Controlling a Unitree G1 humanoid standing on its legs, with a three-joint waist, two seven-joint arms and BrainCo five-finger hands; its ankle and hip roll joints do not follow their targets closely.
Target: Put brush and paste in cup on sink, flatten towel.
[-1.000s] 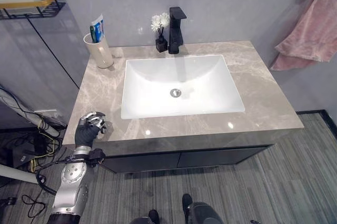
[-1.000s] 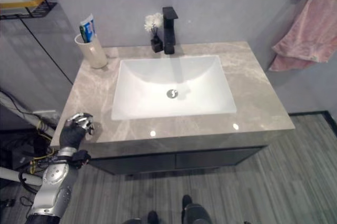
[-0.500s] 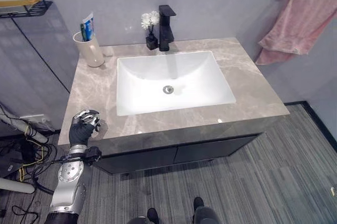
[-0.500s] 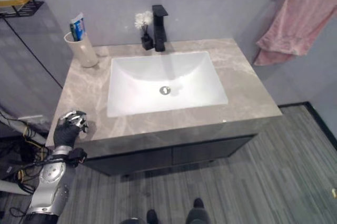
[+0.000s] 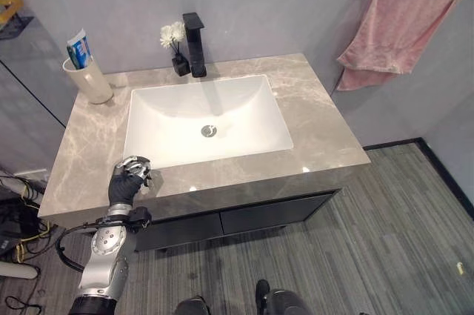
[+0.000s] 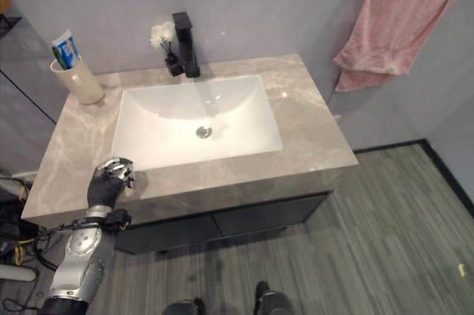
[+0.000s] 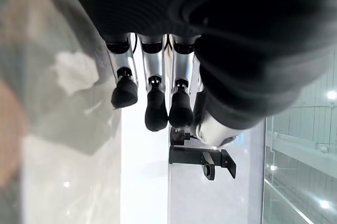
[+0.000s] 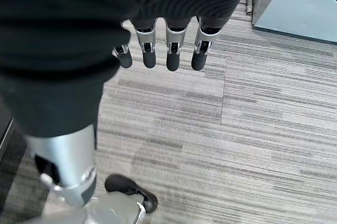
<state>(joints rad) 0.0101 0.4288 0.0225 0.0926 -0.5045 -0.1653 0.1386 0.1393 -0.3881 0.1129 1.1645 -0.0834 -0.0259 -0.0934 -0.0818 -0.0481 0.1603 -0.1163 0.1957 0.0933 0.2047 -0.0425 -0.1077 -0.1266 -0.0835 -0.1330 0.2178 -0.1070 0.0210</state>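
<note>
Here the left hand, fingers curled and empty, hovers over the polished marble counter; the pink towel hangs bunched.

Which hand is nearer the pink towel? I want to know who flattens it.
Probably the right hand, though it hangs low over the floor, the towel outside its view. The left hand hovers over the counter's front left edge, across the sink from it.

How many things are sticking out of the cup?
2: a toothpaste tube and a dark toothbrush beside it, both standing in the cup at the counter's back left corner. More could be hidden inside.
</note>
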